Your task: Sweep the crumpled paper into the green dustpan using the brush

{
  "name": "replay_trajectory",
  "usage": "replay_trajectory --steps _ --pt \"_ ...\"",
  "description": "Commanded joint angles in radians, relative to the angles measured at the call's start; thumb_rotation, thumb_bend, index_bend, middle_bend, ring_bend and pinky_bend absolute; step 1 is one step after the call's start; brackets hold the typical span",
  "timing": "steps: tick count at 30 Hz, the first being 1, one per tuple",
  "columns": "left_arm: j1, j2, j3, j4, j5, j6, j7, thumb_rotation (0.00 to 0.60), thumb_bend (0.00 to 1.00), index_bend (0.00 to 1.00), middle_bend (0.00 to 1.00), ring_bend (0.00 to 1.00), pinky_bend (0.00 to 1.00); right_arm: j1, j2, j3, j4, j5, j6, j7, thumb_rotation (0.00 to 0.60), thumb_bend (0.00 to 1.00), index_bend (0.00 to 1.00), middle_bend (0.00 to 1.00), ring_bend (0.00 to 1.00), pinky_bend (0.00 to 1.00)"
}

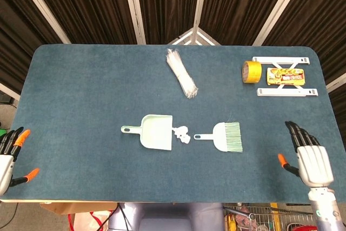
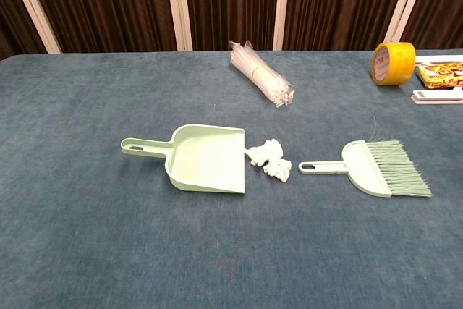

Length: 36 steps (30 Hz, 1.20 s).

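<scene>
A pale green dustpan (image 1: 154, 132) (image 2: 202, 158) lies mid-table, handle pointing left and mouth facing right. Crumpled white paper (image 1: 181, 133) (image 2: 268, 158) sits just at its mouth. To the right lies a green brush (image 1: 226, 136) (image 2: 376, 167), handle pointing left toward the paper. In the head view my right hand (image 1: 306, 156) hovers over the table's front right corner, fingers spread and empty, well right of the brush. My left hand (image 1: 10, 152) hangs off the front left edge, fingers apart and empty. Neither hand shows in the chest view.
A clear bag of white sticks (image 1: 181, 72) (image 2: 262, 73) lies at the back centre. A yellow tape roll (image 1: 251, 72) (image 2: 393, 63) and a white rack holding a yellow box (image 1: 286, 76) stand at the back right. The blue table (image 1: 81, 90) ends close behind both hands.
</scene>
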Motion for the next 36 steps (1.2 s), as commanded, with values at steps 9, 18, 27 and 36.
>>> replay_trajectory --steps 9,18,27,36 --pt "-0.008 -0.01 -0.007 -0.005 -0.019 -0.018 0.024 0.6 0.0 0.0 0.0 0.0 0.0 0.239 -0.097 0.112 -0.095 0.214 -0.296 -0.289 0.6 0.31 0.15 0.87 0.93 0.83" --pt "-0.016 -0.021 -0.011 0.0 -0.034 -0.034 0.058 0.6 0.0 0.0 0.0 0.0 0.0 0.383 -0.25 0.153 -0.035 0.411 -0.402 -0.483 0.6 0.31 0.34 0.92 0.97 0.85" --pt "-0.016 -0.023 -0.016 -0.002 -0.049 -0.037 0.072 0.6 0.0 0.0 0.0 0.0 0.0 0.448 -0.383 0.126 0.048 0.511 -0.411 -0.564 0.6 0.31 0.43 0.92 0.97 0.85" --pt "-0.018 -0.024 -0.019 -0.003 -0.064 -0.045 0.078 0.6 0.0 0.0 0.0 0.0 0.0 0.482 -0.481 0.104 0.142 0.559 -0.406 -0.578 0.6 0.31 0.46 0.92 0.97 0.85"
